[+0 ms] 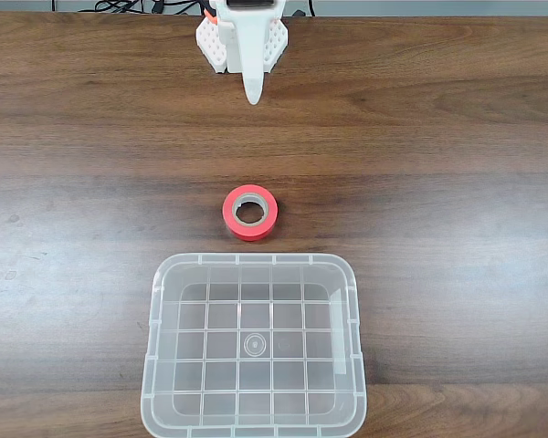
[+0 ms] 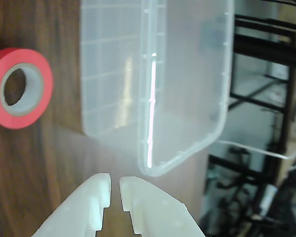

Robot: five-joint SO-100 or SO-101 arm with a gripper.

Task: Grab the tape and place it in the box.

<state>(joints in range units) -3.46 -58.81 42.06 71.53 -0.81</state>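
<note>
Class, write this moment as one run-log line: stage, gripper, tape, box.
stage: before grasp | gripper: nearly shut, holds nothing | tape: flat on table, between arm and box | box: nothing inside

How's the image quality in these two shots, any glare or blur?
Fixed view: even light, sharp, with the tape and the box crisp. Wrist view: a bright glare streak runs down the box, its walls look hazy, the gripper is soft, and the background is blurred.

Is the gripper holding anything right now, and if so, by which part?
Nothing is held. The gripper has its fingers nearly together with only bare table between them. The tape lies flat on the table, untouched, just outside the box.
</note>
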